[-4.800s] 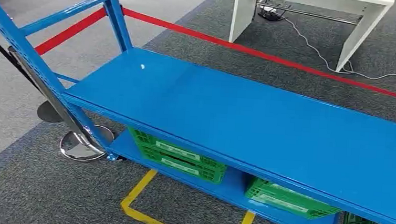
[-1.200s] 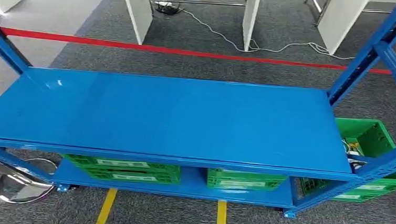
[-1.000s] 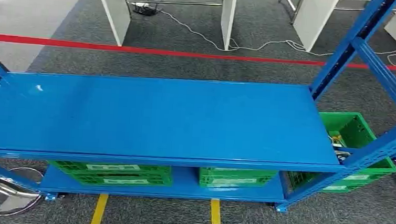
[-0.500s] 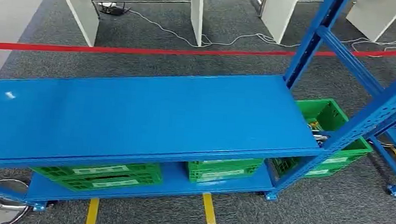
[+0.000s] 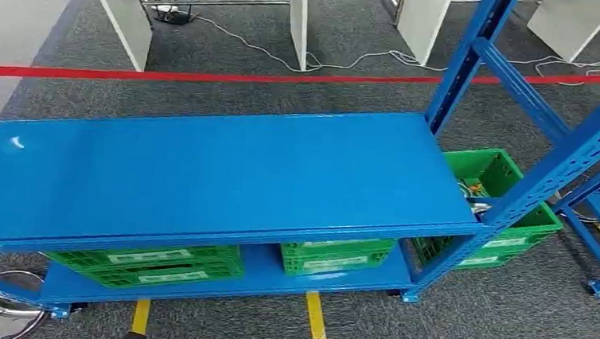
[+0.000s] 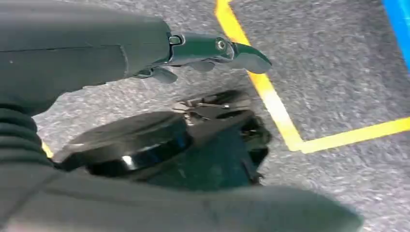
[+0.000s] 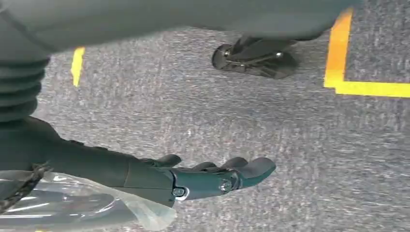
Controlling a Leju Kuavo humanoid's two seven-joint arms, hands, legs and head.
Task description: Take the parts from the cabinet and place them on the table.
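Two robot hands hang over carpet: left robot hand (image 6: 193,53) and right robot hand (image 7: 212,176) empty, fingers extended | cabinet (image 5: 201,170) shelf runs lengthwise across frame | parts (image 5: 474,194) in green crate (image 5: 516,224), right, orientation unclear

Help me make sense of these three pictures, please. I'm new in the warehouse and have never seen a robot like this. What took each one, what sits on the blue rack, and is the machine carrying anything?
This is a walking humanoid robot with two arms and many-fingered hands. The wide picture comes from a camera high on its body, looking forward and down at a blue metal rack. Its upper shelf is bare. Green crates stand on the lower shelf, and another green crate at the rack's right end holds small parts too small to name. The other two pictures come from cameras at the wrists. Both arms hang down, so they look at grey carpet and yellow floor tape. The left hand holds nothing. The right hand has its fingers stretched out, with clear plastic wrap near its base; whether it holds that, I cannot tell.
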